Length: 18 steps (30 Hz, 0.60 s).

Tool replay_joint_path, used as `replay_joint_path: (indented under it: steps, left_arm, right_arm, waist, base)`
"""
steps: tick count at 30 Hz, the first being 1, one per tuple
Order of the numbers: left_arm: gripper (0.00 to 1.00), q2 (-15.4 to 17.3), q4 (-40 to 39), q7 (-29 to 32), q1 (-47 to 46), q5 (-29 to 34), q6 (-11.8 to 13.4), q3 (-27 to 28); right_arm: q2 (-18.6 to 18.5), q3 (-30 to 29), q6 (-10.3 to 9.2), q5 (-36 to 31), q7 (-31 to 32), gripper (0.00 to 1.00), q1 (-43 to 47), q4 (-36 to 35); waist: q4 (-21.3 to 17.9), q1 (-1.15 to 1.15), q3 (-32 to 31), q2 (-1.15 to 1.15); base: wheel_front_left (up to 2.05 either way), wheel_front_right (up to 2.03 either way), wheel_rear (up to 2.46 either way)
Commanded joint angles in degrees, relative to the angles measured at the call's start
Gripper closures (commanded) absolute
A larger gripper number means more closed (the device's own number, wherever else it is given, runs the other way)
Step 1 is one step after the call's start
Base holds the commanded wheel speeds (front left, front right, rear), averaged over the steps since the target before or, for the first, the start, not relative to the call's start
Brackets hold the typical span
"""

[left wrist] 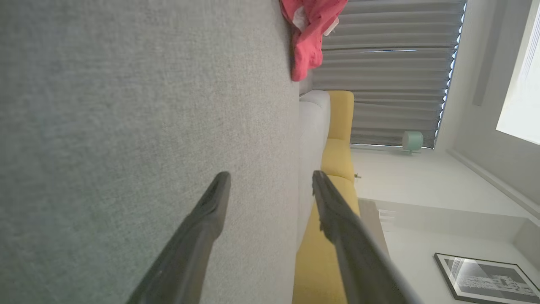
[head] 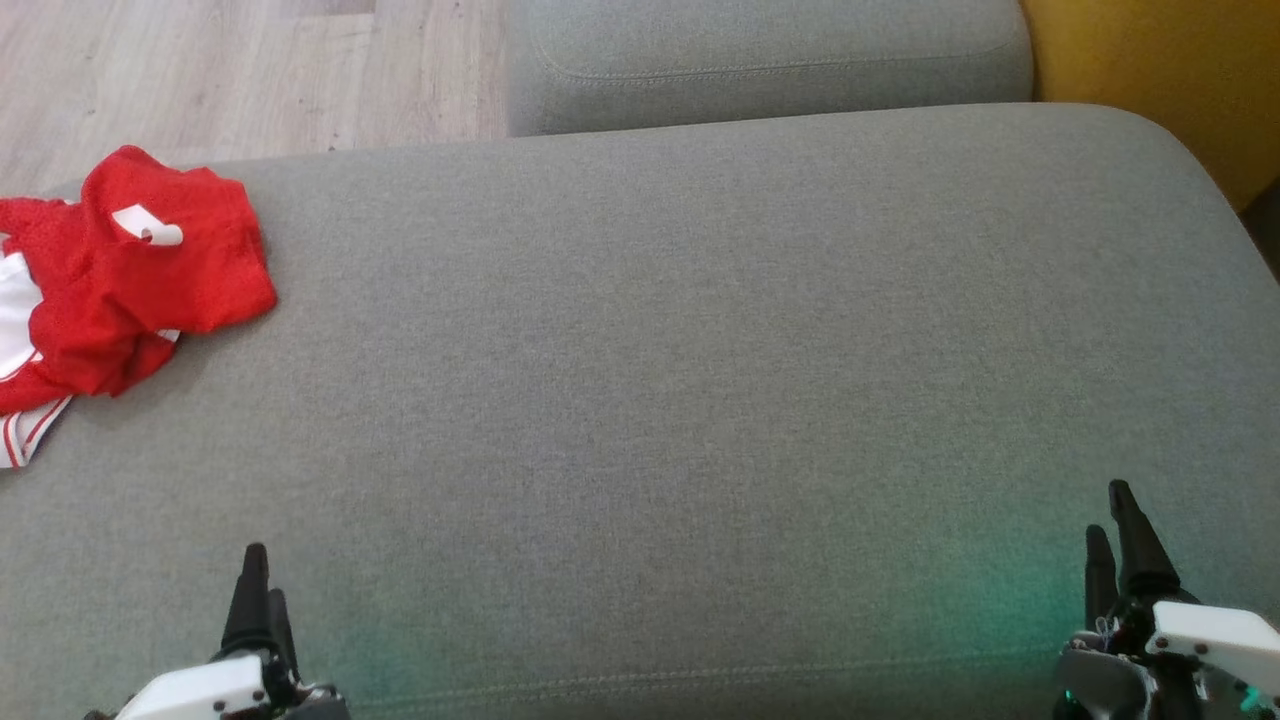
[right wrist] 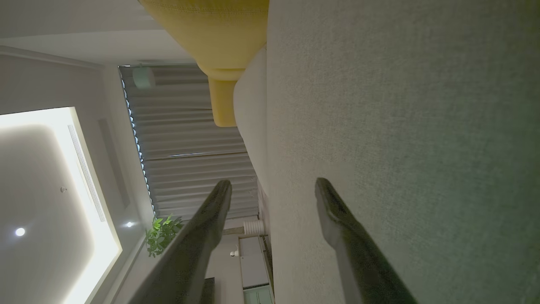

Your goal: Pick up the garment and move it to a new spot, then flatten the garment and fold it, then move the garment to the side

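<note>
A crumpled red garment (head: 130, 275) with white trim and a white tag lies at the far left of the grey cushion (head: 700, 380), partly cut off by the head view's left edge. The left wrist view shows the garment (left wrist: 312, 33) far ahead at the cushion's edge. My left gripper (head: 262, 590) hovers at the lower left, well short of the garment; its fingers (left wrist: 211, 211) stand apart with nothing between them. At the lower right my right gripper (head: 1115, 545) is open too, its fingers (right wrist: 337, 215) spread over bare fabric.
A second grey cushion (head: 770, 60) lies behind the big one. Yellow upholstery (head: 1160, 80) borders the back right. Wooden floor (head: 220, 70) shows at the back left. The cushion's wide middle is bare fabric.
</note>
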Motion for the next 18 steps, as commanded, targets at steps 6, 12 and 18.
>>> replay_joint_path:
  steps: [6, 12, 18]
  left_arm:
    - [0.00, 0.3, -2.9, -1.4, -1.9, 1.0, 0.1, -1.0]
    - [0.00, 0.4, -3.8, -2.2, -1.6, 2.9, 0.4, -1.3]
    - [0.00, 0.4, -5.4, -3.3, -1.5, 7.5, 1.2, -2.1]
  right_arm:
    - [-0.2, 1.0, 0.05, -1.1, -1.5, 0.00, -1.9, -2.5]
    - [-0.2, 1.2, 0.07, -2.9, -2.4, 0.00, -1.7, -3.2]
    - [-0.2, 1.3, 0.09, -7.1, -3.4, 0.00, -1.4, -4.7]
  waist:
    - [0.1, 0.00, -0.4, 0.00]
    - [0.1, 0.00, -0.7, 0.00]
    - [0.3, 0.00, -1.0, 0.00]
  base:
    - [0.00, 0.00, 0.00]
    - [0.00, 0.00, 0.00]
    - [0.00, 0.00, 0.00]
